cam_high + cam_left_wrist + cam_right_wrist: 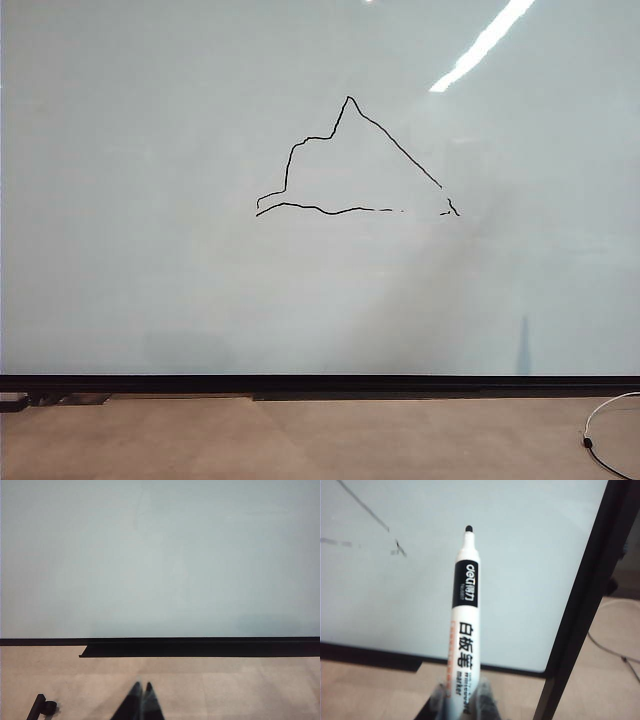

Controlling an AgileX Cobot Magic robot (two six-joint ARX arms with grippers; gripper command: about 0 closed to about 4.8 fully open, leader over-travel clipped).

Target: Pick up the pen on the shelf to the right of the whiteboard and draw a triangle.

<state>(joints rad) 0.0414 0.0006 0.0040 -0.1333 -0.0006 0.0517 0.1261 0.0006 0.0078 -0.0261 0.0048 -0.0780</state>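
Observation:
The whiteboard (150,250) fills the exterior view, and a thin black triangle (350,160) with a peaked top and a broken base line is drawn near its middle. Neither arm shows in that view. In the right wrist view my right gripper (462,700) is shut on the pen (464,630), a white marker with black lettering; its black tip points at the whiteboard (530,570) and stands clear of it, to the side of the triangle's corner (395,545). In the left wrist view my left gripper (142,686) is shut and holds nothing, low before the whiteboard (160,560).
A black shelf (200,649) runs along the board's bottom edge. The board's black side frame (580,605) stands close beside the pen. A white cable (605,430) lies on the floor at the right, and a small black caster (42,707) sits near the left gripper.

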